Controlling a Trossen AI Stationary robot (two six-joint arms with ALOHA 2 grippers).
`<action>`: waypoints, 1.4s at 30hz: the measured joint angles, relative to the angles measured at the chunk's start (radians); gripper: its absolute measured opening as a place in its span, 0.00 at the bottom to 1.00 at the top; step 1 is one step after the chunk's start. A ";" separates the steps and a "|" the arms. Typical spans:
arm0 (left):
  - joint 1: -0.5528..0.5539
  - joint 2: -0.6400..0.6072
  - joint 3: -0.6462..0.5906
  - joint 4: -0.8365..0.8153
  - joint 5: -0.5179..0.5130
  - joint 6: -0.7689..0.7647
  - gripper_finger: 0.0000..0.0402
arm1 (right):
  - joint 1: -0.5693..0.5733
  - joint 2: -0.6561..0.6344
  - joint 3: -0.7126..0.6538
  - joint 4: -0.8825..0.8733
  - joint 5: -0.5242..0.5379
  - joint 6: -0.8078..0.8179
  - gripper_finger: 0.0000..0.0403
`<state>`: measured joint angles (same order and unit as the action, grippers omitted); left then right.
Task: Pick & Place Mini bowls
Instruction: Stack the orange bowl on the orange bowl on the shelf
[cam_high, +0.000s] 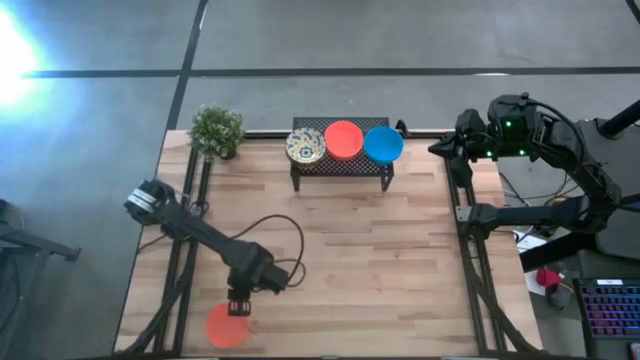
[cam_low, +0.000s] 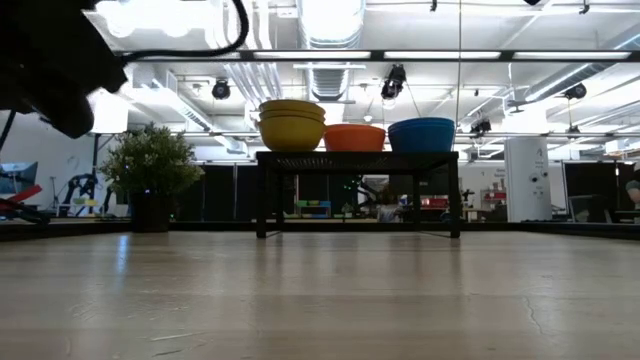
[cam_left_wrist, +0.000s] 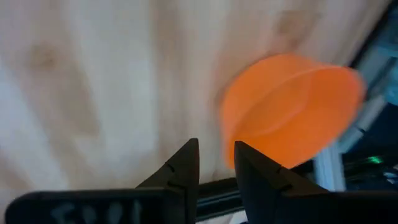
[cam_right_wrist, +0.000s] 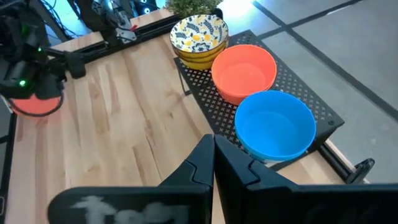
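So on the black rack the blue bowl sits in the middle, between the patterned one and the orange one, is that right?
Not quite. On the black rack the orange bowl sits in the middle, between the patterned bowl and the blue bowl, which is at one end. The high view shows this.
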<state>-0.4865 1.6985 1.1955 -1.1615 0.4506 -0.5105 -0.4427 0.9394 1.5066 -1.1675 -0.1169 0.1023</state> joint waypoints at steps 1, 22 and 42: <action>-0.009 -0.001 -0.002 0.028 0.016 0.005 0.23 | 0.000 0.000 0.000 0.000 0.000 0.004 0.02; -0.110 -0.003 -0.077 0.190 0.008 0.022 0.23 | 0.000 0.045 -0.006 0.005 0.002 0.047 0.02; -0.117 -0.003 -0.167 0.346 -0.008 -0.038 0.23 | 0.000 0.057 -0.007 0.007 -0.025 0.029 0.02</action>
<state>-0.6033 1.6955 1.0280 -0.8158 0.4429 -0.5489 -0.4427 0.9965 1.4998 -1.1607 -0.1421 0.1310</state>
